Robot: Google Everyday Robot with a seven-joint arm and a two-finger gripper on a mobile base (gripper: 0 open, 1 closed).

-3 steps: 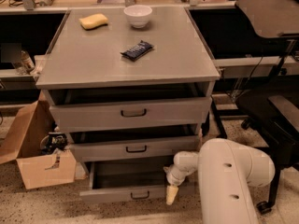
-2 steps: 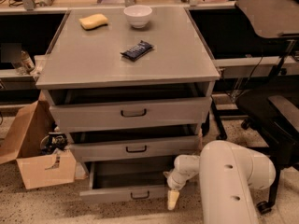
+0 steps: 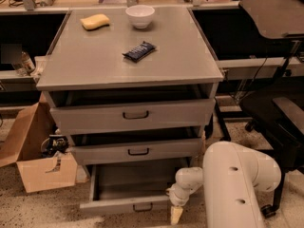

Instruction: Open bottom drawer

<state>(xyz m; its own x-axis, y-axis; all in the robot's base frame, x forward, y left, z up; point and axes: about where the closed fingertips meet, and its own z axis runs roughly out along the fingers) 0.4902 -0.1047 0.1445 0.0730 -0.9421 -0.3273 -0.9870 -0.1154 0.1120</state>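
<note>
The bottom drawer is a grey metal drawer with a small black pull handle. It stands pulled far out at the foot of the cabinet, its inside showing. My gripper hangs from the white arm at the drawer's front right corner, pointing down toward the floor, just right of the handle. It holds nothing that I can see.
The middle drawer and top drawer stand slightly open above. On the cabinet top lie a yellow sponge, a white bowl and a dark snack bar. An open cardboard box is on the floor at left, a black chair at right.
The gripper has dropped a little lower and moved outward at the drawer's front right corner. The bottom drawer has slid further out.
</note>
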